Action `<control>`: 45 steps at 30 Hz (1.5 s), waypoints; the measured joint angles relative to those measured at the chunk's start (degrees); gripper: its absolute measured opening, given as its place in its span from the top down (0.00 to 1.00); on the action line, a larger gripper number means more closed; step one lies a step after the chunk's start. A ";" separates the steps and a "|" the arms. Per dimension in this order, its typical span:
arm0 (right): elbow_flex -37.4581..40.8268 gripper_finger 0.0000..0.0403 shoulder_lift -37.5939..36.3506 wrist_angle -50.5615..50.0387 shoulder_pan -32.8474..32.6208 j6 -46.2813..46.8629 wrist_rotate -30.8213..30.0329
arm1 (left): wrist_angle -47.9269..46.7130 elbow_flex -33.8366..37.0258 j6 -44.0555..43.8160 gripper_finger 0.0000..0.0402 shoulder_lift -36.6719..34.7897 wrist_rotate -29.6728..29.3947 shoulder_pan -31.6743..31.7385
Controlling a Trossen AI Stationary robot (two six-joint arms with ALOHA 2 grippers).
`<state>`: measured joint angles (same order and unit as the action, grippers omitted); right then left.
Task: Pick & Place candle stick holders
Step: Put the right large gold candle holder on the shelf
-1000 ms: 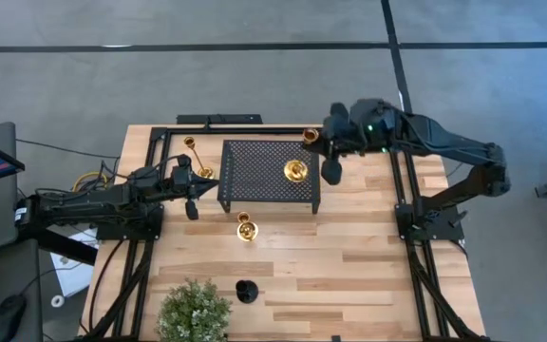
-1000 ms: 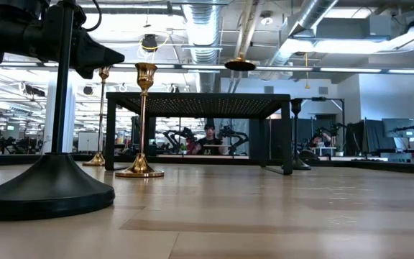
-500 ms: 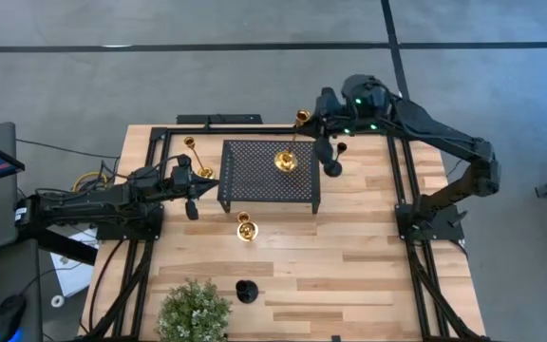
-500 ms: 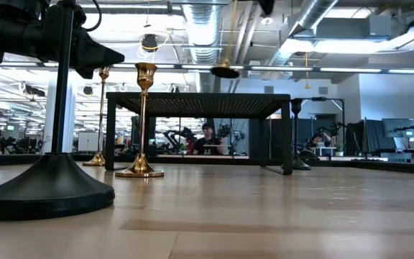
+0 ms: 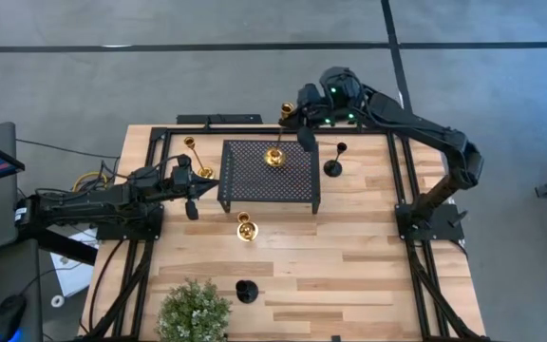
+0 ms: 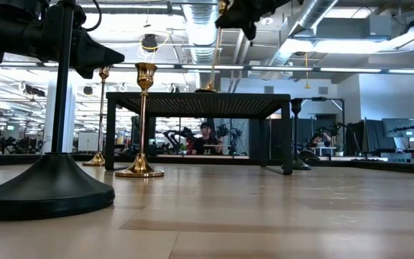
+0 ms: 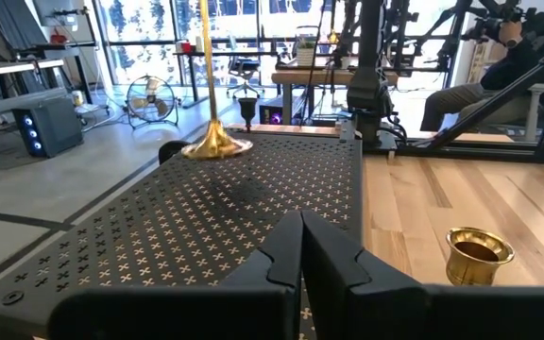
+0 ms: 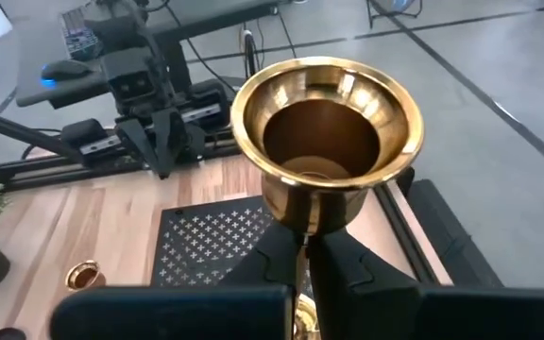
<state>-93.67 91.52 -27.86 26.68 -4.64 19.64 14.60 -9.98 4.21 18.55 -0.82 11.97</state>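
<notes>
The tall gold holder [image 5: 275,152] is held with its base just above the black perforated stand [image 5: 254,180], far side; likely rigid, smooth, top-heavy; the right gripper [image 8: 305,247] pinches its slim stem under the cup; the left gripper [image 7: 300,247], fingers together, waits left of the stand.

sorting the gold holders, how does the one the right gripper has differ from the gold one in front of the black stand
The held gold holder is gripped by the right gripper with its base just above the black stand; the free gold holder stands alone on the table. In the high view the held one leans, while the free one is upright. Both are shiny gold, slim-stemmed and round-based.
</notes>
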 joint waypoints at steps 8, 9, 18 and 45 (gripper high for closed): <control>-0.01 1.00 1.60 0.77 0.24 -1.02 -0.01 | -0.01 0.00 0.00 0.98 0.00 0.00 0.00; -0.02 1.00 1.56 1.03 0.24 -1.18 -0.07 | -0.01 0.00 0.00 0.98 0.00 0.00 0.00; -0.02 1.00 2.35 3.07 0.49 -1.37 -0.42 | -0.01 0.00 0.00 0.98 0.00 0.00 0.02; 0.00 1.00 3.42 1.54 0.35 -2.39 -3.24 | 0.01 -0.02 0.00 0.98 0.00 0.00 0.00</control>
<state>-93.67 94.94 -26.33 27.03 -7.04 16.40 14.61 -10.00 4.21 18.55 -0.82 11.97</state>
